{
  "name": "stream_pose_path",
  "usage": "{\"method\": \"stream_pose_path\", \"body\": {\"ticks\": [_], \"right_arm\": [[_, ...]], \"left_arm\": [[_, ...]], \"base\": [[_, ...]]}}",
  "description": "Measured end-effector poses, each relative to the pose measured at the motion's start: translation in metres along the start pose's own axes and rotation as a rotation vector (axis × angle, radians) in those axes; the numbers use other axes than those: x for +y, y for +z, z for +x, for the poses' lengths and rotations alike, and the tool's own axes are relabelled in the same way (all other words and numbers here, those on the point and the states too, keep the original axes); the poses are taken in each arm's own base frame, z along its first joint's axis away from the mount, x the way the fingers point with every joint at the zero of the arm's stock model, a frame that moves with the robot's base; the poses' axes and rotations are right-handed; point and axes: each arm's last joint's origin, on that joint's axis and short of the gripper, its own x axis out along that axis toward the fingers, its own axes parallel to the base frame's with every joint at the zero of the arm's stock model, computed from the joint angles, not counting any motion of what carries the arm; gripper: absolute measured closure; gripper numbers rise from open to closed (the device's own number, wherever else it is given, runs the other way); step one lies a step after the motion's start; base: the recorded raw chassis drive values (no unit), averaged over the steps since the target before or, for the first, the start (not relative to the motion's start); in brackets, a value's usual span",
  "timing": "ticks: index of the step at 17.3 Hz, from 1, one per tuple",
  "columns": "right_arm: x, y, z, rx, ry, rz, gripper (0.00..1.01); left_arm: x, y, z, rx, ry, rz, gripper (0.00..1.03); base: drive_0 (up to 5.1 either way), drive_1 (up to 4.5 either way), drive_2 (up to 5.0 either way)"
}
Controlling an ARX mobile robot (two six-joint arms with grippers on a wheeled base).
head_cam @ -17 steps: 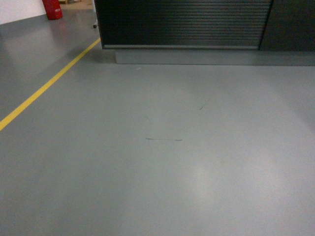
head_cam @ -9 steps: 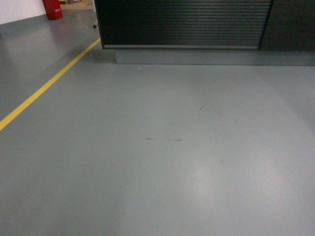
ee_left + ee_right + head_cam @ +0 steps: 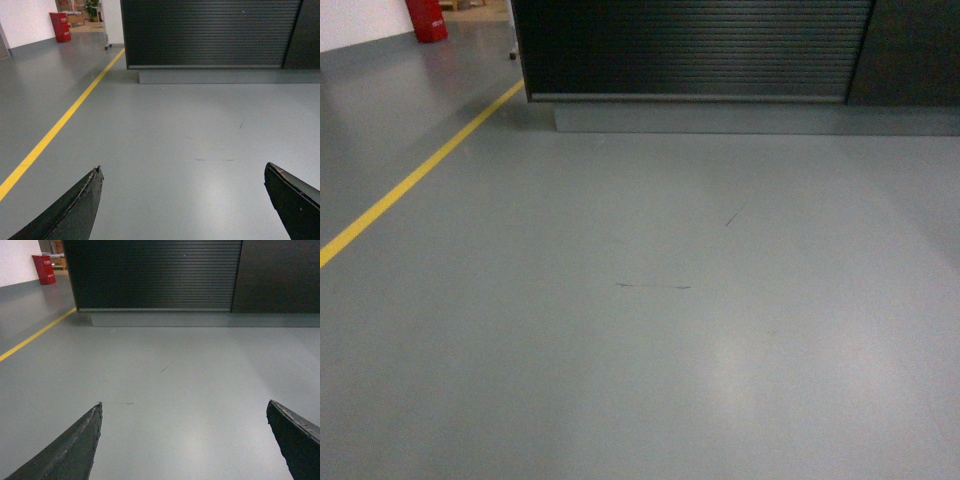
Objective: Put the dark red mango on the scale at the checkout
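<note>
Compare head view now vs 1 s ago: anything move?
Barely. The floor scuff mark and the checkout plinth sit a touch lower in frame, hinting at a slight forward creep or tilt. Yellow line is unchanged. No mango or scale is in view, and nothing was grasped or released.

Left gripper [image 3: 182, 175]: jaws spread wide, nothing between them, both dark fingertips at bottom of its wrist view. Right gripper [image 3: 184, 412]: same, jaws wide apart, empty. Neither arm visible in head view.

Checkout [image 3: 690, 50] front ribbed, dark, matt; floor [image 3: 650, 330] smooth grey, faintly glossy.
</note>
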Motion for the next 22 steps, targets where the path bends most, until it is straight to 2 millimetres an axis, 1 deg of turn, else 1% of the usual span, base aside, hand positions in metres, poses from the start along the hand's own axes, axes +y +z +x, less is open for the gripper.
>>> {"method": "stream_pose_path", "body": {"ticks": [22], "right_arm": [[0.0,-0.0002,0.0,0.002,0.0,0.0,0.03]], "left_arm": [[0.0,-0.0002,0.0,0.003,0.0,0.0,0.05]], "base": [[0.1,4.42,-4.2]]}}
